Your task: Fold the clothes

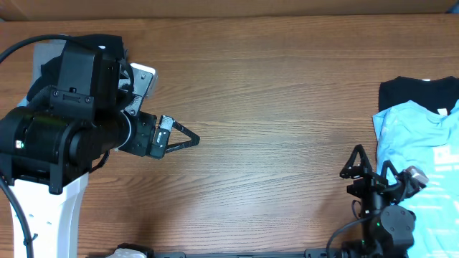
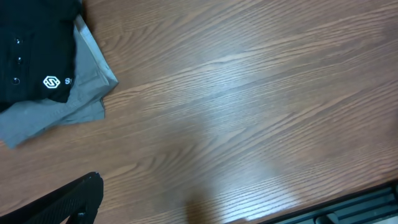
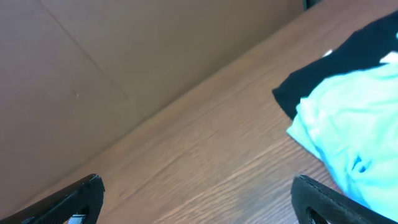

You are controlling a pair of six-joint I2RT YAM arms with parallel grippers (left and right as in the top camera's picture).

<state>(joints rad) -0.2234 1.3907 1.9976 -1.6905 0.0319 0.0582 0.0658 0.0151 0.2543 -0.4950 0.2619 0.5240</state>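
The clothes lie in two places. At the far left, a folded black T-shirt with a white hexagon logo rests on a grey one. In the overhead view my left arm covers most of this stack. At the right edge a light blue T-shirt lies spread over a black one; the right wrist view shows the blue and black cloth too. My left gripper hovers open over bare wood, right of the stack, holding nothing. My right gripper stands open, just left of the blue shirt.
A brown cardboard wall runs along the table's far edge. A black rail lines the front edge. A small white object sits at the bottom left. Wooden tabletop stretches between the two arms.
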